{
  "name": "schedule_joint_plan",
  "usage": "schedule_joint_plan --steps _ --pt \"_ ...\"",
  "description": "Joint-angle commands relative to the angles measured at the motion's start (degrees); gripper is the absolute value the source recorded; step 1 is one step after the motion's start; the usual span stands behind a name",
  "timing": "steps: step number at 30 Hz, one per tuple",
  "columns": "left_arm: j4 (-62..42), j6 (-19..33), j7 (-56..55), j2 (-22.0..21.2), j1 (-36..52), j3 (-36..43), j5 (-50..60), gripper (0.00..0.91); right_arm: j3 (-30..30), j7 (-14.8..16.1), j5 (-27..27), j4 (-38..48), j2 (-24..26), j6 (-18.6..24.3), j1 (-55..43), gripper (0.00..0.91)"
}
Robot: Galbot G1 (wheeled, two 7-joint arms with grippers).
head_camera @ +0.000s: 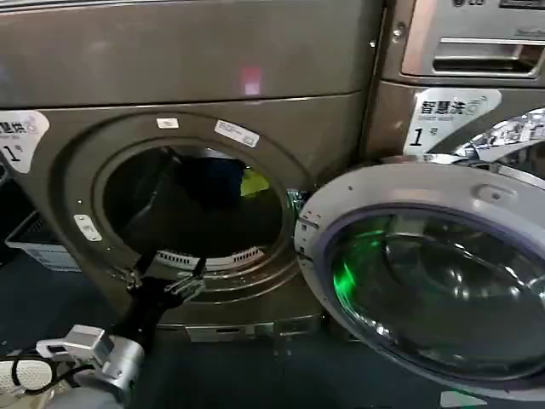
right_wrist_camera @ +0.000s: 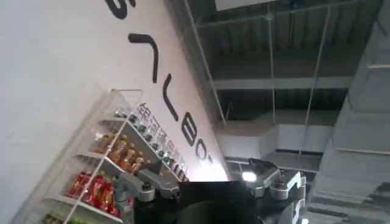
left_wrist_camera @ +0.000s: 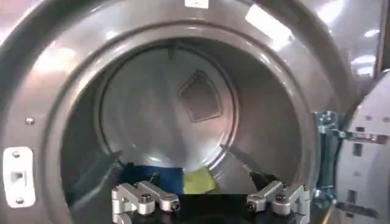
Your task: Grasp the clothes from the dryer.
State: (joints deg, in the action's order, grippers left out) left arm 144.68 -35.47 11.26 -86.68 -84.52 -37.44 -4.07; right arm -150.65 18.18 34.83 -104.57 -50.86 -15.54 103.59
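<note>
The dryer's round opening [head_camera: 94, 183] faces me with its drum dark inside. Clothes lie at the drum's bottom: a blue piece [left_wrist_camera: 161, 176] and a yellow-green piece [left_wrist_camera: 199, 181], also visible as blue [head_camera: 213, 179] and yellow-green [head_camera: 254, 181] in the head view. My left gripper [head_camera: 169, 271] hangs open just outside the lower rim of the opening, short of the clothes, nothing between its fingers. In the left wrist view the left gripper [left_wrist_camera: 206, 185] spreads wide below the clothes. My right gripper [right_wrist_camera: 195, 173] is open, holds nothing and points up toward a wall and ceiling.
The dryer door [head_camera: 426, 281] hangs swung open to the right, its glass bowl facing me, with the hinge [left_wrist_camera: 326, 152] at the opening's side. A second machine [head_camera: 460, 51] stands to the right. A pale basket [head_camera: 34, 243] sits low on the left. A shelf of bottles [right_wrist_camera: 103, 176] stands by the wall.
</note>
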Motion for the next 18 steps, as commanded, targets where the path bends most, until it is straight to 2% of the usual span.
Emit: schedule_joint_plan --steps 1,18 --pt "0.1 -0.08 0.0 0.04 -0.03 0.0 0.04 0.907 0.17 0.04 -0.04 -0.16 -0.1 0.02 -0.04 0.907" --pt "0.26 -0.02 0.01 0.05 -0.12 -0.05 0.03 0.907 -0.08 0.17 0.0 -0.23 -0.06 0.28 0.01 0.907"
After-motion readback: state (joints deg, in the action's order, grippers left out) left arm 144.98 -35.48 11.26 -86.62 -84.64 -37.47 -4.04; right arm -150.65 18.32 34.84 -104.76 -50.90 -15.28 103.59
